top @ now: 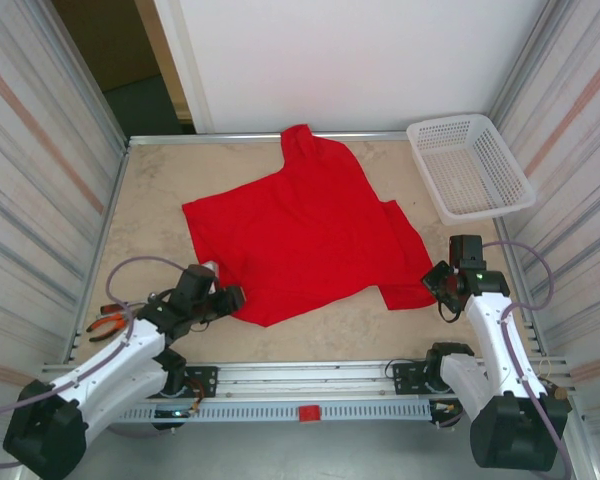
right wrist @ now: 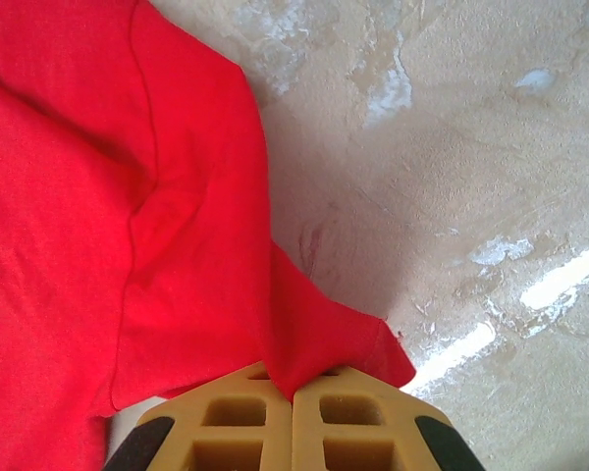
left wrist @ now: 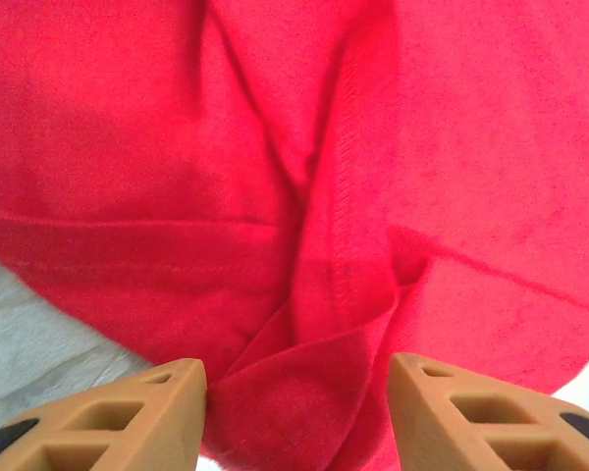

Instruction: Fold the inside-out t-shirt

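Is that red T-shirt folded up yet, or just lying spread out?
Spread out: the red t-shirt lies flat across the table, wrinkled but with no neat fold. The right tool pinches one corner.

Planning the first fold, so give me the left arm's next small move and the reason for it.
Probably close the left end effector. Its fingers stand apart astride a bunched edge of the t-shirt, while the right end effector is shut on a corner at the shirt's right side. With both sides pinched, the cloth could likely be lifted.

Matt red cloth t-shirt (top: 300,235) on mottled stone-look table (top: 150,220)
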You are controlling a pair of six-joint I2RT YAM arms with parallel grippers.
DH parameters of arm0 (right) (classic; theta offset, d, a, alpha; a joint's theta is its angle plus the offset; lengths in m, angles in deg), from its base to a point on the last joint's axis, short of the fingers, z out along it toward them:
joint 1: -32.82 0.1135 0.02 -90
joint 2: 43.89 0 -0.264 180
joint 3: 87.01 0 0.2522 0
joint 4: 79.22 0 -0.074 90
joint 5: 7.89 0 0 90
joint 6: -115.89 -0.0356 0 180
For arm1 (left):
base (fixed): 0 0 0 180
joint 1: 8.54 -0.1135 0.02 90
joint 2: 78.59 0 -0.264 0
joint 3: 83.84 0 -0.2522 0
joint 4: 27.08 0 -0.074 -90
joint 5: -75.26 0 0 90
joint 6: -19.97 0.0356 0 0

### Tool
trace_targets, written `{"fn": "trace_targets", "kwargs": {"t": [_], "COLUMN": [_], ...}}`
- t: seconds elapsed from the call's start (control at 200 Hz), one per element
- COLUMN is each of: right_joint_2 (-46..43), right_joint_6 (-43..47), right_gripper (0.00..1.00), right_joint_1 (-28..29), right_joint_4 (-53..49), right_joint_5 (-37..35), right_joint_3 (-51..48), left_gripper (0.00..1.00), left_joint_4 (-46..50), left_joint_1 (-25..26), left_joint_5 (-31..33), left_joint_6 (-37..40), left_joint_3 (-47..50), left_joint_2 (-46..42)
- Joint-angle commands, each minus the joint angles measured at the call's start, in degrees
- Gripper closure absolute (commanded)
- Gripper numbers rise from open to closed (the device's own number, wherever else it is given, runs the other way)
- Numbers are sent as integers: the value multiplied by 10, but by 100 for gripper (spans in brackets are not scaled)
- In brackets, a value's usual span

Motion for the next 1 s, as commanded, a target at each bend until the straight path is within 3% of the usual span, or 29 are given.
{"fn": "trace_targets", "kwargs": {"t": [0.0, 0.291, 0.511, 0.626, 0.761, 0.912, 0.997], "right_joint_2": [-11, -13, -14, -16, -18, 13, 53], "right_joint_6": [13, 10, 9, 9, 12, 37, 60], "right_gripper": [100, 100, 100, 100, 100, 100, 100], "right_joint_1": [-4, -4, -3, -3, -3, -3, -7], "right_joint_4": [1, 4, 4, 3, 3, 11, 8], "right_joint_5": [5, 10, 14, 14, 18, 51, 61], "right_joint_3": [-4, -4, -4, -4, 2, 84, 189], "left_gripper": [47, 43, 42, 56, 100, 100, 100], "left_joint_4": [-17, -7, -66, -101, -62, 32, 64], "left_joint_1": [1, 1, 1, 1, 1, -10, -62], "left_joint_5": [6, 16, -7, -25, -16, 37, 21], "left_joint_6": [17, 10, 23, 29, 25, 7, 13], "left_joint_3": [15, 36, 48, 58, 44, -67, -189], "left_joint_2": [-24, -33, -6, -7, -41, -106, -77]}}
